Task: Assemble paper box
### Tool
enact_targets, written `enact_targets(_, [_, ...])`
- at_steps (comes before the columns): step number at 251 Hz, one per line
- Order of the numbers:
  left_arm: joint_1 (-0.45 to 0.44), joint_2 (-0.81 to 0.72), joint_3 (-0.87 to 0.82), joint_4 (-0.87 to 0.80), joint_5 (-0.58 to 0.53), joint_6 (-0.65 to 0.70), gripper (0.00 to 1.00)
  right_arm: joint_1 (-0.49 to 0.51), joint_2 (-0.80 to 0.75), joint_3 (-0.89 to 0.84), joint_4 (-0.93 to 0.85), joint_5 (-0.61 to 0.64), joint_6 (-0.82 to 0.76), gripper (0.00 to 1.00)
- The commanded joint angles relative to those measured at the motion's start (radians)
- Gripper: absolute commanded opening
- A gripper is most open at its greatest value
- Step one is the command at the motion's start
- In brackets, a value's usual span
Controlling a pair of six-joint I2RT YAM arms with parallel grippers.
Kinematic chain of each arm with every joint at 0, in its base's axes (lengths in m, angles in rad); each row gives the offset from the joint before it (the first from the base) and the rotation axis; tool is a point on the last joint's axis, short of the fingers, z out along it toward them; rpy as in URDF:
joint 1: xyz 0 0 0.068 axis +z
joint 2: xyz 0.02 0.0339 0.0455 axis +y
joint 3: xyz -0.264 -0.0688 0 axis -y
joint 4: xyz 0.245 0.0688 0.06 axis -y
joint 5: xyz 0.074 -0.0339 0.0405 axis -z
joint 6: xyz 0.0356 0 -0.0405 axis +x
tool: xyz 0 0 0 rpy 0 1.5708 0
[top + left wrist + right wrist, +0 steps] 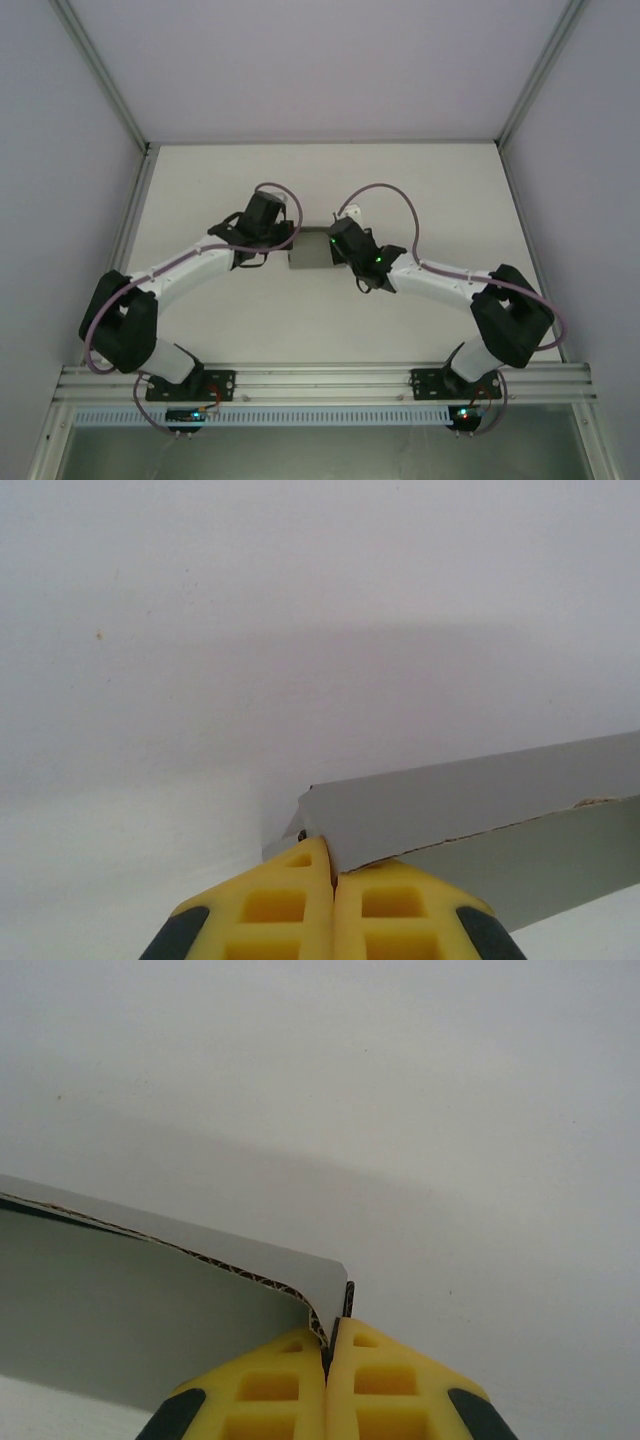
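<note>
Paper box (308, 252), grey and shallow, is over the middle of the table (300, 320), caught between both arms. Left gripper (333, 865) is clamped tight on one corner, yellow fingers (270, 910) pressed together on the cardboard. Right gripper (328, 1338) pinches the opposite corner, the corrugated edge running between its closed fingers.
</note>
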Motion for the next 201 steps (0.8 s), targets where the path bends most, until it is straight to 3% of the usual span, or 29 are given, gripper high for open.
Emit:
enact_targets(1, [-0.042, 0.074, -0.128, -0.134, 0.125, -0.051, 0.0, 0.027, 0.038, -0.078, -0.135, -0.098, -0.027, 0.0])
enact_targets(67, [-0.102, 0.071, -0.19, -0.137, 0.064, -0.073, 0.0, 0.023, 0.004, -0.101, -0.132, -0.155, -0.021, 0.0])
enact_targets(96, [-0.129, 0.054, -0.225, -0.115, 0.07, -0.087, 0.0, 0.02, -0.005, -0.084, -0.141, -0.188, -0.032, 0.1])
enact_targets(155, [-0.237, -0.048, -0.34, -0.022, -0.126, -0.13, 0.0, 0.017, -0.036, -0.071, -0.163, -0.219, -0.027, 0.14])
enact_targets(201, [-0.302, -0.032, -0.356, 0.01, -0.256, -0.149, 0.0, 0.012, -0.081, -0.097, -0.15, -0.238, -0.031, 0.22])
